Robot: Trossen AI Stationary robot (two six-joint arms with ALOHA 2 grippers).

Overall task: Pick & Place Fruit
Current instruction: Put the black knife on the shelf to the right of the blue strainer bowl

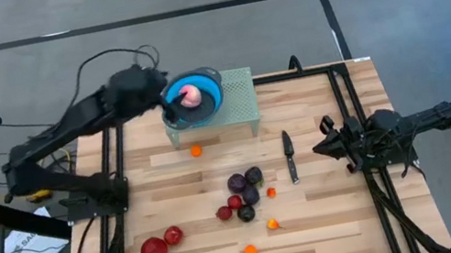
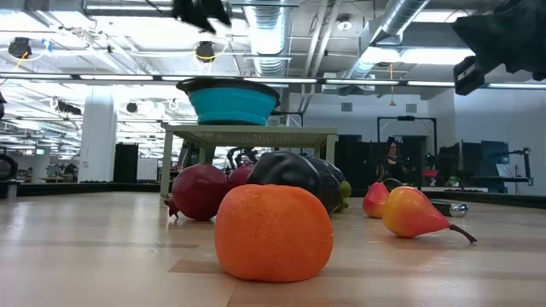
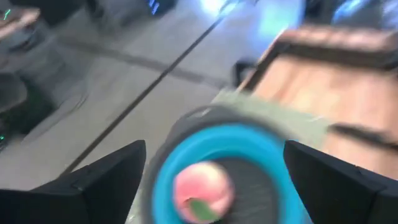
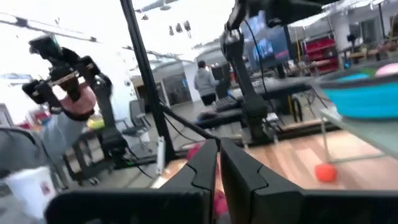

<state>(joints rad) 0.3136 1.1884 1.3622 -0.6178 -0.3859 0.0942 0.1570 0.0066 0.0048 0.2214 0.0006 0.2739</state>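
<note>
- We see the left gripper (image 1: pixel 171 108) hanging over the blue bowl (image 1: pixel 208 88), its two fingers (image 3: pixel 99 180) spread wide with nothing between them; the pale pink fruit (image 3: pixel 202 190) lies in the bowl directly below and between them.
- Our first worry: the bowl sits on a raised green stand (image 1: pixel 240 105), and the gripper is close to its near rim. A careless pull-away could clip the rim and tip bowl and fruit off the stand.
- The rest of the fruit lies well away from this gripper on the wooden table (image 1: pixel 335 219): a dark purple cluster (image 1: pixel 245 193), two red apples (image 1: pixel 161 245), and small orange ones (image 1: pixel 195 150).
- These are round; we judge a glancing approach would send them rolling, perhaps into the knife (image 1: pixel 289 154) beside the cluster.
- The right gripper (image 1: pixel 327 146) waits at the table's far side with its fingers (image 4: pixel 199 171) pressed together, holding nothing.
</note>
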